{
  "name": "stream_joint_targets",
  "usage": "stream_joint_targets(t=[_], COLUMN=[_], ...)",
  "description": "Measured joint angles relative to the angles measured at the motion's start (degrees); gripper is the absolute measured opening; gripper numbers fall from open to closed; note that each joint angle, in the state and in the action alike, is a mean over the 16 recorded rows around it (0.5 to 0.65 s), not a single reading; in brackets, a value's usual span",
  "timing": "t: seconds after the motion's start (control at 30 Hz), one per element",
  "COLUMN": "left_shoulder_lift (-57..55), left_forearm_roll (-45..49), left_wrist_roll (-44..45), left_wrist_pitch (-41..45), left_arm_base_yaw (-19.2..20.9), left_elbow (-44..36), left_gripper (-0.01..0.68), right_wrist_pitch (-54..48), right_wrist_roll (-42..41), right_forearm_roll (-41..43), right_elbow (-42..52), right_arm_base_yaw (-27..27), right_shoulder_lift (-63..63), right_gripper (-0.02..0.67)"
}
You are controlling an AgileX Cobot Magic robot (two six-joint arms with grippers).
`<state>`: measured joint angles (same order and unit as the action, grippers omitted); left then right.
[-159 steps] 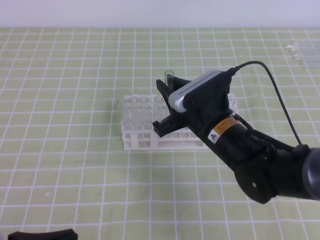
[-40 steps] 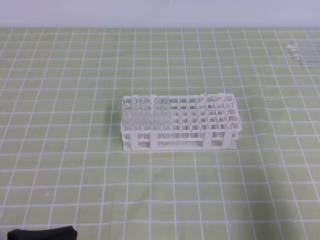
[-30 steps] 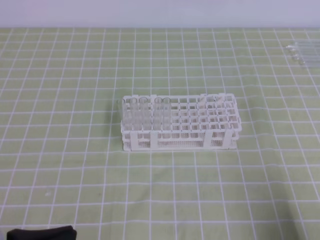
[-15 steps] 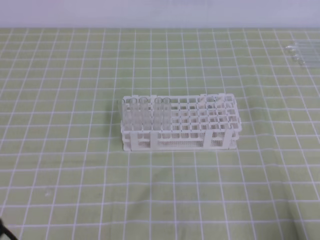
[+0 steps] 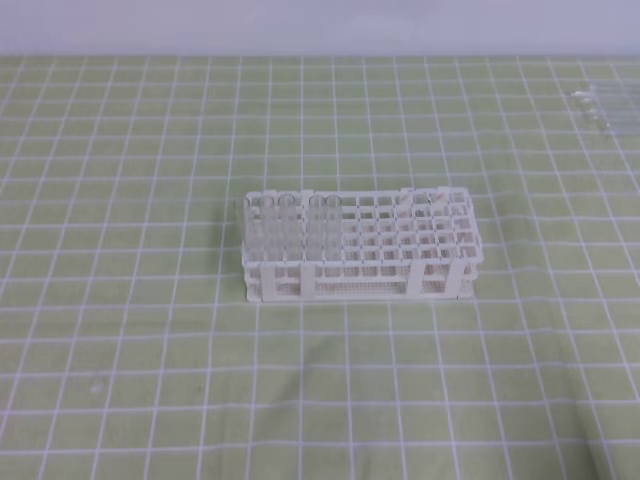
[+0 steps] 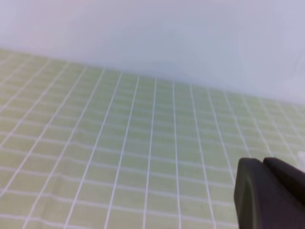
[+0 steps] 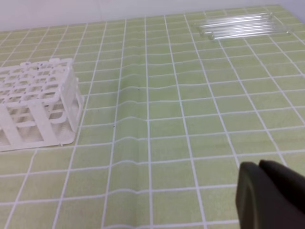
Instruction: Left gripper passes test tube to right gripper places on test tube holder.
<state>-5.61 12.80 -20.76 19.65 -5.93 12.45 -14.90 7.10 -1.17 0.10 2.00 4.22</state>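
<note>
Both the left gripper (image 6: pixel 267 191) and right gripper (image 7: pixel 267 191) have closed, empty fingers, clear of the test tube holder (image 5: pixel 357 247); next, I judge, both arms stay withdrawn at rest, the job being done.

You are looking at a lab-style test bench: a white plastic lattice rack (image 5: pixel 357 245) holding clear glass tubes (image 5: pixel 290 225) stands mid-table. It sits on a green cloth with a white grid (image 5: pixel 150 350), and spare clear tubes (image 7: pixel 240 25) lie at the far right corner before a plain pale wall (image 6: pixel 167 33).
</note>
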Motion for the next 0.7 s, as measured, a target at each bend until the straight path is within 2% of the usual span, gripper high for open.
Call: stream_joint_targets(t=[0.33, 0.7], left_shoulder_lift=[7.0, 7.1], left_forearm_roll=[0.3, -1.9], left_wrist_roll=[4.8, 9.3], left_wrist_pitch=[-9.3, -4.2], left_arm_base_yaw=[1.8, 1.8], left_elbow=[-10.0, -12.9], left_gripper=[-0.002, -0.003], right_wrist_pitch=[0.0, 0.0], right_wrist_roll=[0.0, 0.0], right_forearm_roll=[0.0, 0.0], right_elbow=[0.0, 0.0], right_arm_base_yaw=[0.0, 0.0], right_shoulder_lift=[0.0, 0.0], right_gripper=[-0.018, -0.018])
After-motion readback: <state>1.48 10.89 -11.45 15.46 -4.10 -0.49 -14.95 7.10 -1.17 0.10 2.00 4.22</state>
